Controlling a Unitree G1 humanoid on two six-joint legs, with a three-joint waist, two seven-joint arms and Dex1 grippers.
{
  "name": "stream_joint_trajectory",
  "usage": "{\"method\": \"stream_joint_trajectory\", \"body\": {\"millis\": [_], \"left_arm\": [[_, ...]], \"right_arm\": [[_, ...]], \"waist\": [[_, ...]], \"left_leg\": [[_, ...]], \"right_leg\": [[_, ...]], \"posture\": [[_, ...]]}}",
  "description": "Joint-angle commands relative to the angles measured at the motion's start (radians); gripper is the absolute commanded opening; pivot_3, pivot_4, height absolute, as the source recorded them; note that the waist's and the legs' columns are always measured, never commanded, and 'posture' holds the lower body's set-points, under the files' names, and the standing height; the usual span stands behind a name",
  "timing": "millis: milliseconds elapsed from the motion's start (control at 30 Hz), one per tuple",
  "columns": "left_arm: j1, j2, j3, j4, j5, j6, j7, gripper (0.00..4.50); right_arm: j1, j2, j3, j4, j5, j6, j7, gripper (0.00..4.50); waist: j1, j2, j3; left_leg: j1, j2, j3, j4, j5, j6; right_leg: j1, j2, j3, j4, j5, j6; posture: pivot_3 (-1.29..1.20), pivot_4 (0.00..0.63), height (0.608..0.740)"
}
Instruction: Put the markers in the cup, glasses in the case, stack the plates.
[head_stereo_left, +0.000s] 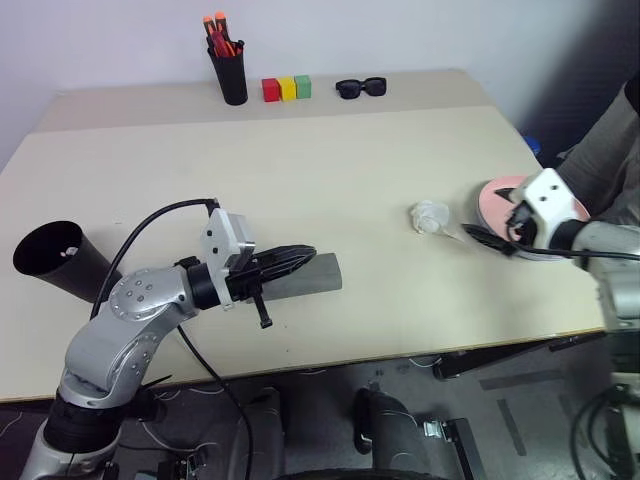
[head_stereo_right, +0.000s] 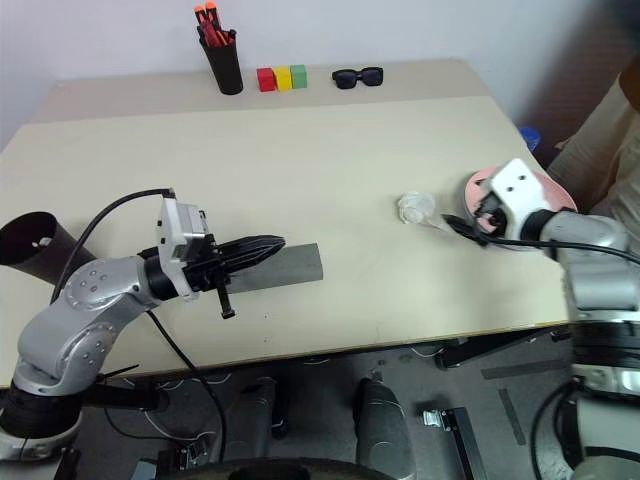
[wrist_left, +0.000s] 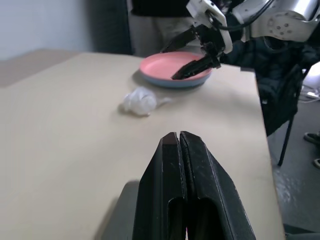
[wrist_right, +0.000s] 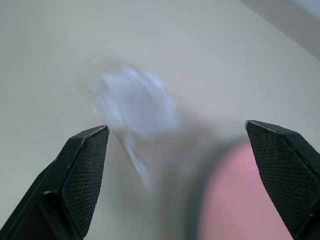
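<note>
**benchwatcher:** Big beige table (head_stereo_left: 330, 180) against a pale wall. Far edge has a pen holder (head_stereo_left: 231, 72) stuffed with orange-capped markers, three coloured blocks (head_stereo_left: 287, 88) and chunky sunglasses (head_stereo_left: 361, 87), none of which is part of the job. The right gripper (head_stereo_left: 497, 232) has its fingers spread wide with nothing in them, sitting right over the near rim of the pink plate (wrist_left: 170, 65). That plate rests on the blue plate (wrist_left: 172, 82), so stacking looks done.

**torque_tom:** And that white crumpled thing (head_stereo_left: 431, 216) just ahead of those open fingers?

**benchwatcher:** Can't tell what it is. Could be a wrapper or a tissue.

**torque_tom:** Left side?

**benchwatcher:** Left gripper (head_stereo_left: 300, 257) is clamped shut, holding nothing, hovering over the grey case (head_stereo_left: 315, 274), which lies closed right under its fingertips. Whether it's touching the lid, can't say. The black cup (head_stereo_left: 62, 262) is upright off behind that arm, with something small and white inside; too small to call it a marker.

**torque_tom:** So plates done, rest unclear?

**benchwatcher:** Pretty much. No wire-frame glasses or loose markers on the table, so my guess is they're already stowed.
</note>
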Motion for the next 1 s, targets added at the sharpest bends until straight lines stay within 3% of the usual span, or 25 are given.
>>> {"method": "stream_joint_trajectory", "body": {"millis": [33,300,333,400,633,800,1000], "left_arm": [[-0.005,0.006,0.03,-0.044,-0.007,-0.003,0.019,0.0],[0.004,0.003,0.034,-0.083,-0.022,0.019,0.065,0.0],[0.011,0.002,0.036,-0.09,-0.023,0.022,0.073,0.0],[0.021,0.001,0.042,-0.098,-0.026,0.024,0.083,0.0],[0.033,-0.007,0.037,-0.106,-0.039,0.024,0.095,0.0],[0.001,-0.021,0.024,-0.086,-0.035,0.024,0.091,0.0],[-0.015,-0.031,0.012,-0.054,-0.031,0.012,0.062,0.0]], "right_arm": [[-0.11,0.102,0.05,0.089,-0.046,-0.009,-0.11,4.44],[-0.214,0.202,0.106,0.334,-0.108,-0.061,-0.206,4.44],[-0.219,0.201,0.109,0.356,-0.118,-0.064,-0.218,4.21],[-0.222,0.198,0.113,0.378,-0.128,-0.072,-0.224,3.67],[-0.164,0.173,0.07,0.244,-0.083,-0.053,-0.195,0.19],[-0.107,0.124,-0.021,0.085,-0.046,0.006,-0.226,0.04],[-0.03,0.006,-0.148,0.072,-0.069,0.086,-0.32,0.04]], "waist": [[-0.002,0.0,0.0],[0.002,0.001,0.0],[0.0,0.001,0.0],[-0.002,0.001,0.0],[0.001,0.001,0.0],[0.002,0.001,0.0],[0.002,0.001,0.0]], "left_leg": [[0.0,0.0,0.0,0.0,0.0,0.0],[-0.002,0.0,0.0,0.0,0.0,0.001],[-0.001,0.0,0.0,0.0,0.0,0.001],[-0.001,0.0,0.0,0.0,0.0,0.001],[-0.001,0.0,0.0,0.0,-0.001,0.001],[-0.001,0.0,0.0,0.0,-0.001,0.0],[-0.001,0.0,0.0,0.0,-0.001,0.0]], "right_leg": [[0.0,0.0,0.0,0.0,0.0,0.0],[0.0,0.0,0.0,-0.001,0.0,0.0],[0.0,0.0,0.0,-0.001,0.0,0.0],[0.0,0.0,0.0,-0.001,0.0,0.0],[0.0,0.0,0.0,-0.001,0.0,0.0],[0.0,0.0,0.0,-0.001,0.0,0.0],[0.0,0.0,0.0,-0.002,0.0,0.0]], "posture": [[0.0,0.15,0.74],[0.0,0.15,0.74],[0.0,0.15,0.74],[0.0,0.15,0.74],[0.0,0.15,0.74],[0.0,0.15,0.74],[0.0,0.15,0.74]]}}
